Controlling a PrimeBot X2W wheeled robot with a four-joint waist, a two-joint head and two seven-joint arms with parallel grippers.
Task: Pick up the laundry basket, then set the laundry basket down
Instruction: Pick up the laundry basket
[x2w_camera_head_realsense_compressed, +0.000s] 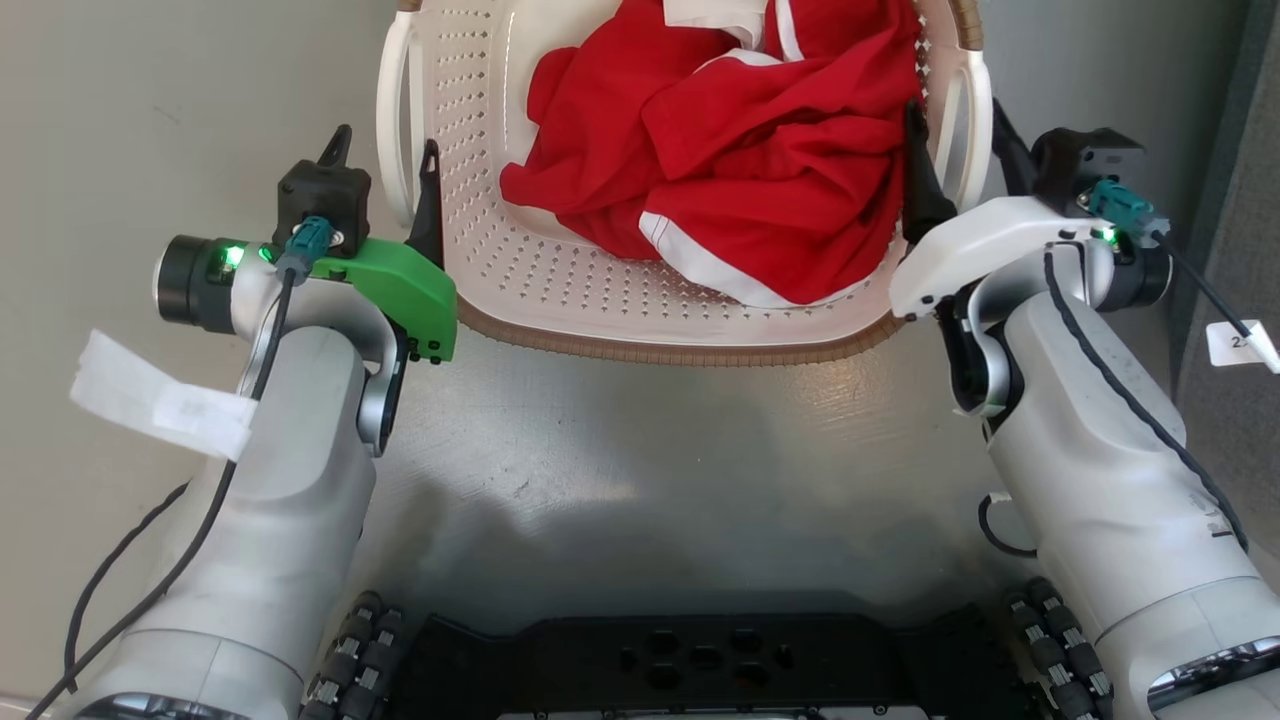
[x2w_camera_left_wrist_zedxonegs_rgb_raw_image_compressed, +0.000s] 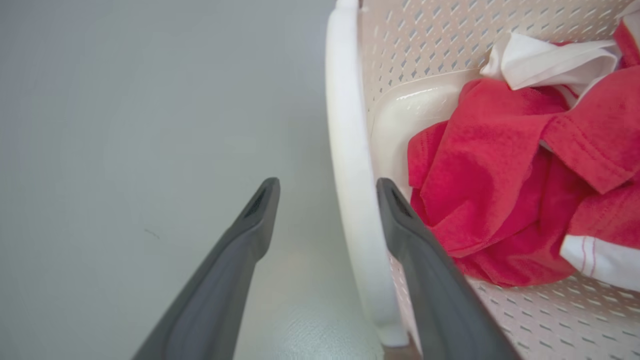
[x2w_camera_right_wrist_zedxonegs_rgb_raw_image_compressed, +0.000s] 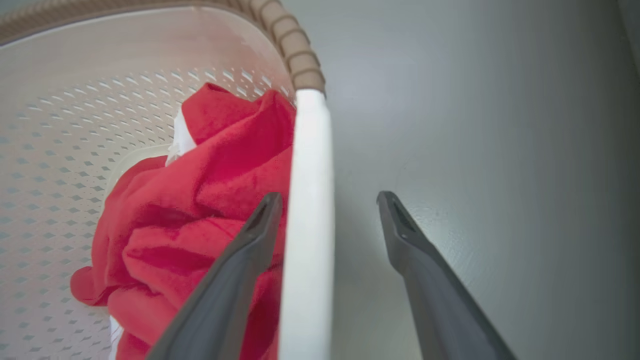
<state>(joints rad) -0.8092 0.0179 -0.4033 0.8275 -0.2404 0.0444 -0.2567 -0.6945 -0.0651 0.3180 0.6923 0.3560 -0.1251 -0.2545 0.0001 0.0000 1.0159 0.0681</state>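
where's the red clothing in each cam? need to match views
Head view: red clothing top centre, inside the basket.
Left wrist view: red clothing in the right half, right of the left claw.
Right wrist view: red clothing lower left, left of the right claw.
Shared landmark: the basket's perforated cream wall.

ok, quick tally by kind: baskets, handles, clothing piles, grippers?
Laundry basket: 1
Handles: 2 (left handle, right handle)
Clothing pile, red and white: 1
Grippers: 2 (left gripper, right gripper)
Total: 6
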